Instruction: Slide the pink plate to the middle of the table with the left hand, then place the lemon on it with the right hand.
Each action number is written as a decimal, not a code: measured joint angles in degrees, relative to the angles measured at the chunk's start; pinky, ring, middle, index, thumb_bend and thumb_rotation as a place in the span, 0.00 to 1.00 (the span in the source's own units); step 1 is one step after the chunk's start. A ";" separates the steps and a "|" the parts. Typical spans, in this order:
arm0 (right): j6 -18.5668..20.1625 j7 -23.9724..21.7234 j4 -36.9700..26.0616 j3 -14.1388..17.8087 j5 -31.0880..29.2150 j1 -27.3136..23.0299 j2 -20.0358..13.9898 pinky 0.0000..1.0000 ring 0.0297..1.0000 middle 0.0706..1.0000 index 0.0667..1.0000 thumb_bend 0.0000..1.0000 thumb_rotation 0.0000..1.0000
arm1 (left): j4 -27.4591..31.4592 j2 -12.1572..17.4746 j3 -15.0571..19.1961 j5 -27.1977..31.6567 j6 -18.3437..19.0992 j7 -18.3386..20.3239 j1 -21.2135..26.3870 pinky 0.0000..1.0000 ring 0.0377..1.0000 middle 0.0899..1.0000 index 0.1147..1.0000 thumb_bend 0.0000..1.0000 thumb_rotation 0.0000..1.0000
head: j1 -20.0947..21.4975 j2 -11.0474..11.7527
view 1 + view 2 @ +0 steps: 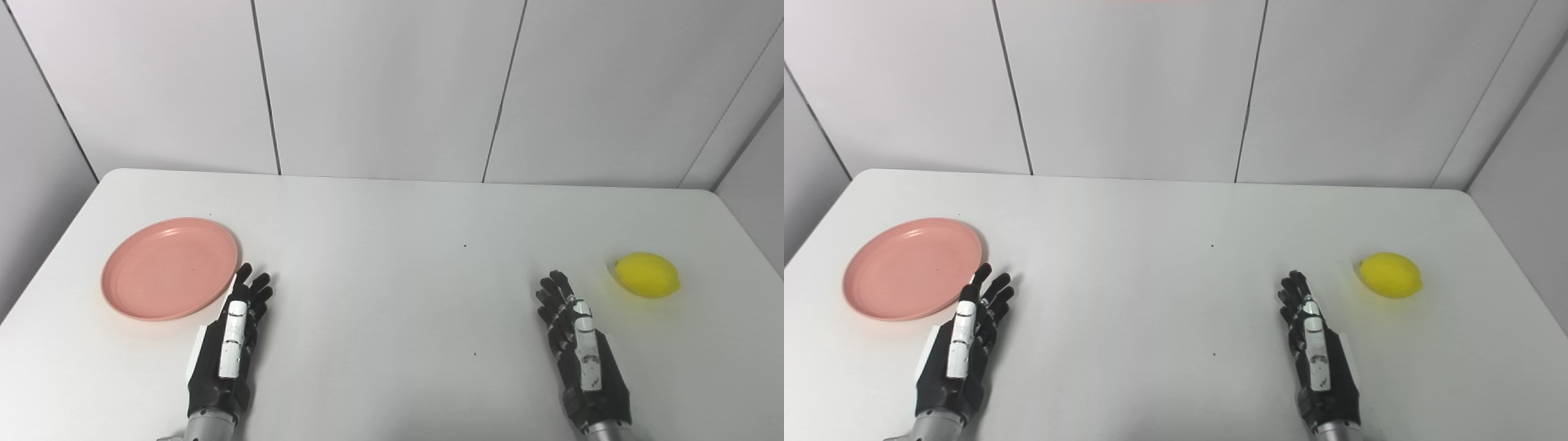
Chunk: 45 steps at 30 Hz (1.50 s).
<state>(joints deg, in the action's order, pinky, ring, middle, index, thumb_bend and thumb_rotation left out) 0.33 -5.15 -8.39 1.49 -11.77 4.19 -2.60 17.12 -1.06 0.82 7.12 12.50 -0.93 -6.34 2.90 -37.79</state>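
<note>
Plate (169,268) lay flat on the table (392,306), just beyond and to the outer side of the left hand (229,343), its near rim beside the fingertips (245,272); whether the two touched could not be told. The left hand was open and empty, fingers extended forward and slightly apart. The right hand (582,349) was likewise open and empty, fingers extended, with the lemon (647,275) resting on the table near it, ahead and to its outer side, clearly apart from the fingers.

Neither step appeared begun: the plate sat well to the left of the table's middle, and the lemon was not on it.

Risks, as judged from this layout:
- A push on the rim alone could have spun the plate or sent it skidding past the middle, since it looked light and smooth on a smooth table.
- Pressing down on the sloped rim could have tipped the far edge up.
- The lemon, rounded, could have rolled away from a glancing approach, toward the table's right edge.
- A loose grasp could have let it slip; a drop onto the shallow plate could have let it roll off.
</note>
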 measured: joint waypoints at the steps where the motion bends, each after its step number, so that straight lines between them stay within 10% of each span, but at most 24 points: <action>1: 0.00 0.00 -0.01 0.01 -0.01 0.00 0.01 1.00 0.96 0.94 0.95 0.75 0.99 | 0.00 0.01 0.00 0.00 0.00 0.00 0.00 1.00 0.94 0.92 0.95 0.61 0.94 | 0.17 0.00; 34: 0.02 -0.35 0.00 0.06 -0.13 0.01 0.03 1.00 0.96 0.94 0.94 0.75 0.99 | -0.03 0.02 0.07 0.08 0.15 0.04 0.02 0.99 0.93 0.92 0.94 0.62 0.94 | -0.62 0.62; 45: -0.06 -2.33 1.56 1.07 -2.51 -0.93 -1.75 1.00 0.97 0.96 0.95 0.76 1.00 | -1.65 -0.33 -1.52 -1.28 -1.63 -0.66 0.19 0.98 0.93 0.91 0.93 0.60 0.93 | -9.48 3.69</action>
<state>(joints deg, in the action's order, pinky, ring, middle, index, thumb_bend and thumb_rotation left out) 0.27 -7.48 -6.83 2.56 -14.28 3.26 -4.34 15.47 -1.39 -0.70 5.83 10.86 -1.59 -6.15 -6.58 -34.11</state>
